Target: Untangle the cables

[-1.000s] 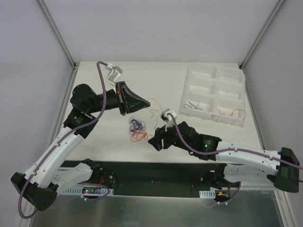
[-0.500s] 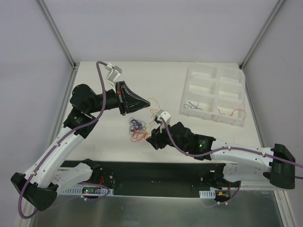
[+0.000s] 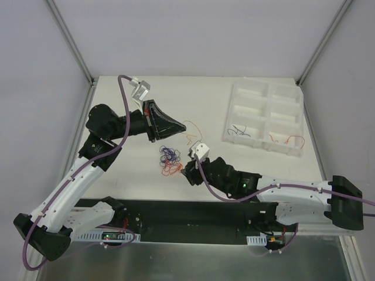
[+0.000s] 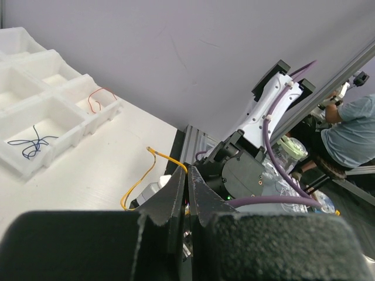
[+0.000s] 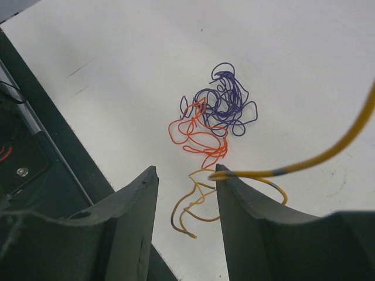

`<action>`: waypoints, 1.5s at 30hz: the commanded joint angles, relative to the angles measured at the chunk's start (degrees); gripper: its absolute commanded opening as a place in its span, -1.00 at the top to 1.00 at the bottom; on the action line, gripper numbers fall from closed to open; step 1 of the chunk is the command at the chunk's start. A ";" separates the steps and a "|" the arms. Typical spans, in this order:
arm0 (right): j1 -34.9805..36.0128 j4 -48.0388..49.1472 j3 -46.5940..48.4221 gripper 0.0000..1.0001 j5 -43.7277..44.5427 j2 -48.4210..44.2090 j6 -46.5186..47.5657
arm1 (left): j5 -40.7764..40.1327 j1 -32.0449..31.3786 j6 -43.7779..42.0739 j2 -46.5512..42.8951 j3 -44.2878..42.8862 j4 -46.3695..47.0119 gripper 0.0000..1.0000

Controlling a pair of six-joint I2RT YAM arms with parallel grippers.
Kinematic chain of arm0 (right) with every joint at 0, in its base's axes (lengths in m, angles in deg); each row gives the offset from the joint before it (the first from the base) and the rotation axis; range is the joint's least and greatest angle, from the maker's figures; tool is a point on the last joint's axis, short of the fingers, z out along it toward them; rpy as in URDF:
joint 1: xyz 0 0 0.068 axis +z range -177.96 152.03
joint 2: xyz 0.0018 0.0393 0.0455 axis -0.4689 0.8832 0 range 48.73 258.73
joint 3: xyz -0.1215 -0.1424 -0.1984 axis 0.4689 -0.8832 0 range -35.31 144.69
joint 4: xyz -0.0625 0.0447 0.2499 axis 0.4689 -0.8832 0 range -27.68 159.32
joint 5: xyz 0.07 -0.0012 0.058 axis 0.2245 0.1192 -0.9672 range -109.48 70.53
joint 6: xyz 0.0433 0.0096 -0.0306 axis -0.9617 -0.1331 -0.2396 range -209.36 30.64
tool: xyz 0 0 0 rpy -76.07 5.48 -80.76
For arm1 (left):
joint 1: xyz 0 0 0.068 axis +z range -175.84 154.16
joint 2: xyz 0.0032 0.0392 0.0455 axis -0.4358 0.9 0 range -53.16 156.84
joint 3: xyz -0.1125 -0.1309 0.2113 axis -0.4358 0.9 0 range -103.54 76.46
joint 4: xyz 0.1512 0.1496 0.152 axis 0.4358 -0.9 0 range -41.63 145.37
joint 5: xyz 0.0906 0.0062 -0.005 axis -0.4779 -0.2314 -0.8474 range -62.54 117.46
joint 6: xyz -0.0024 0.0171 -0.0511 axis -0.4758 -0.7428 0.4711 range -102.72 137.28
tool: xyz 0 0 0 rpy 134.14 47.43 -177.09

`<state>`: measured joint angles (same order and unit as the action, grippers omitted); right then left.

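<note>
**Left arm.** I read the left gripper (image 4: 187,173) as clenched. Its jaws are pressed together, with a yellow strand (image 4: 138,182) pinched at the tips. The strand arcs from the tips down toward the table (image 3: 193,93). The gripper sits well to the left of the white tray (image 3: 296,120), level with the tray's near row.

**Right arm.** I read the right gripper (image 5: 186,169) as released. Its jaws stand apart with a yellow strand reaching in between them. It hangs over the table well left of the tray and nearer the arm bases than the tray's near edge.

**Work item.** The cables (image 3: 169,158) lie bunched on the table, well left of the tray and between the two grippers.
- A purple coil (image 5: 225,102) and an orange-red coil (image 5: 196,133) overlap.
- A second yellow loop (image 5: 196,206) lies flat, touching the orange-red coil's end.
- I cannot tell whether this loop joins the pinched strand.

**Tray contents.** A dark blue wire (image 4: 26,140) lies in one near-row compartment. A red wire (image 4: 96,99) lies in the compartment beside it.
</note>
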<state>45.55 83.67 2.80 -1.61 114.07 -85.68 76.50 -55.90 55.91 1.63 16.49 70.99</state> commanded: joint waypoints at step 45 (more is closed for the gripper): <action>-17.60 -19.08 -17.81 0.99 15.09 -15.86 -25.74 | -74.77 -0.17 -43.81 -24.28 -12.28 -29.24 1.00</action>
<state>32.87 75.60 -18.10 15.18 98.05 -105.46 11.69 -55.86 18.60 -18.39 6.44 38.16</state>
